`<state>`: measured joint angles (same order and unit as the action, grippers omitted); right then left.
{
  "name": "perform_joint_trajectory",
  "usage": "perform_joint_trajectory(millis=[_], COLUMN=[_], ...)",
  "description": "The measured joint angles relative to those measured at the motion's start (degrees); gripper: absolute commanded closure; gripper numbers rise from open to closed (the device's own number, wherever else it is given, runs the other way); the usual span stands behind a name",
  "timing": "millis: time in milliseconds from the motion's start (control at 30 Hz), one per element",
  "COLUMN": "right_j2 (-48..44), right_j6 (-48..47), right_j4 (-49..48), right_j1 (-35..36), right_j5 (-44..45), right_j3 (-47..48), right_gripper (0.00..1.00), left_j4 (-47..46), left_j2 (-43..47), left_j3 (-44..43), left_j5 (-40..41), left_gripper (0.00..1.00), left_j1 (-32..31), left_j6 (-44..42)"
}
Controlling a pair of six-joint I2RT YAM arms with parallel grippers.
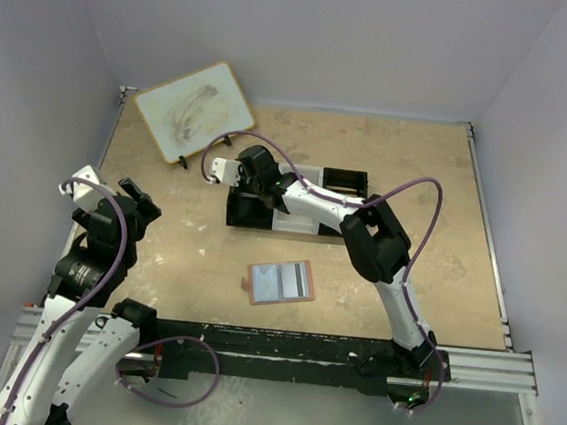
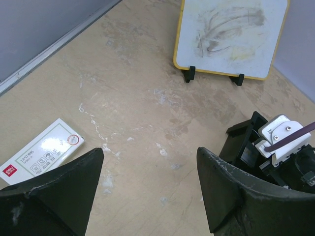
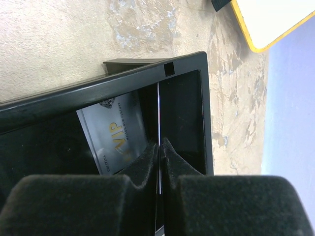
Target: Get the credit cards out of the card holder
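Observation:
The card holder (image 1: 280,283) lies open on the table in front of the arms, brown rim around grey-blue slots. My right gripper (image 1: 252,169) (image 3: 160,145) hangs over the left compartment of the black tray (image 3: 147,73) and is shut on a thin credit card (image 3: 159,113) seen edge-on, standing upright between the pads. Another credit card (image 3: 115,132), grey with gold "VIP" lettering, lies in that compartment. My left gripper (image 1: 139,199) (image 2: 150,187) is open above bare table at the left, holding nothing.
A white board with a yellow-wood rim (image 1: 193,111) (image 2: 231,37) stands on black feet at the back left. A white printed box (image 2: 42,150) lies at the far left. The black tray (image 1: 253,220) sits mid-table behind the holder. Walls enclose the table.

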<state>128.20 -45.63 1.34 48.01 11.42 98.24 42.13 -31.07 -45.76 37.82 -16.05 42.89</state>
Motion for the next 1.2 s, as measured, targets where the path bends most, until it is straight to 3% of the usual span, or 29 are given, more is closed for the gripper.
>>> perform_joint_trajectory(millis=[300,500,600,667,700,1200], right_j2=[0.7,1.7,1.8,1.8,1.8,-3.2], right_j6=[-0.2,-0.5,-0.6,-0.7,-0.5,5.1], right_j4=[0.1,0.2,0.1,-0.2,-0.3,-2.2], right_j1=[0.0,0.0,0.0,0.1,0.1,0.1], right_j5=[-0.3,0.1,0.5,0.7,0.6,-3.9], right_j3=[0.0,-0.3,-1.3,-2.0,-2.3,-5.7], right_gripper=[0.87,0.61,0.58,0.43,0.41,0.23], left_j4=[0.1,0.1,0.1,0.1,0.1,0.1], left_j2=[1.2,0.6,0.6,0.6,0.6,0.3], left_j3=[0.0,0.0,0.0,0.0,0.0,0.0], left_j5=[0.5,0.5,0.5,0.4,0.4,0.3], left_gripper=[0.26,0.26,0.26,0.26,0.26,0.26], left_j1=[0.0,0.0,0.0,0.0,0.0,0.0], left_j6=[0.0,0.0,0.0,0.0,0.0,0.0])
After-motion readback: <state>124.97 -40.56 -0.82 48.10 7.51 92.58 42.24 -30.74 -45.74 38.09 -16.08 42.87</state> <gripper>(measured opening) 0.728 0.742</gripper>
